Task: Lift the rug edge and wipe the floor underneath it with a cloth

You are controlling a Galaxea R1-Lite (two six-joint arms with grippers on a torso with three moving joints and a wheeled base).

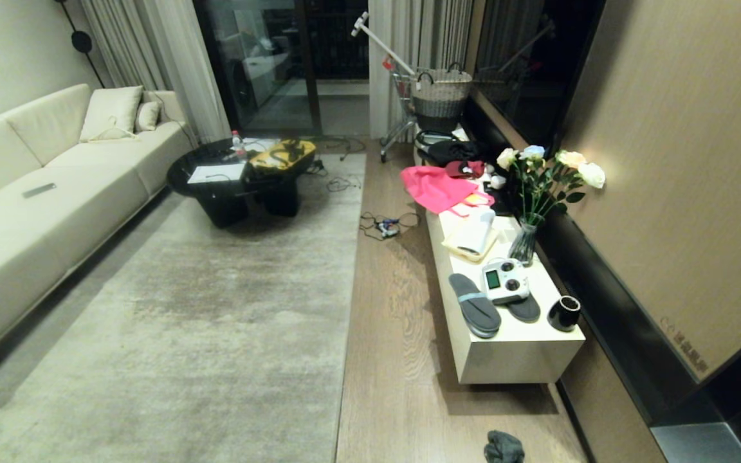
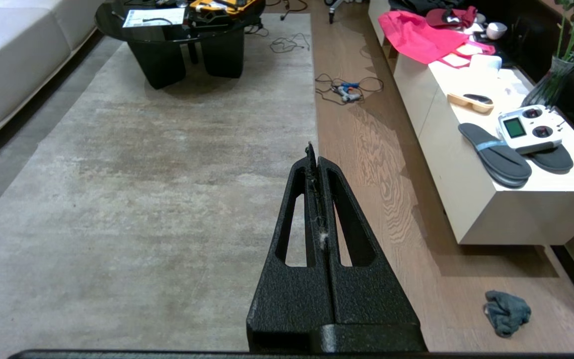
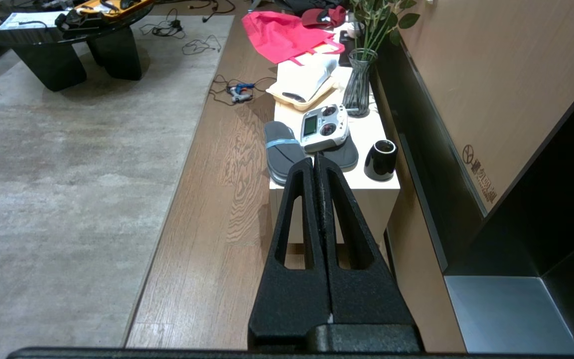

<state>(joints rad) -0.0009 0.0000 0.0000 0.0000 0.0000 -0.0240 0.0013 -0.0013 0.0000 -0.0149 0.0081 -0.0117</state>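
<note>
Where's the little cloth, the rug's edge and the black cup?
cloth [image 1: 504, 447], head view, its crumpled middle.
rug edge [image 1: 350, 283], head view, border beside the floor.
black cup [image 1: 564, 313], head view, its side.

The cloth [image 1: 503, 447] is partly cut off at the head view's bottom edge, perhaps crumpled.

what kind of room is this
Most likely a home living room: a long cream sofa along one wall, a large pale rug on wood plank floor, a black coffee table, and a low white cabinet holding a vase of roses.
</note>
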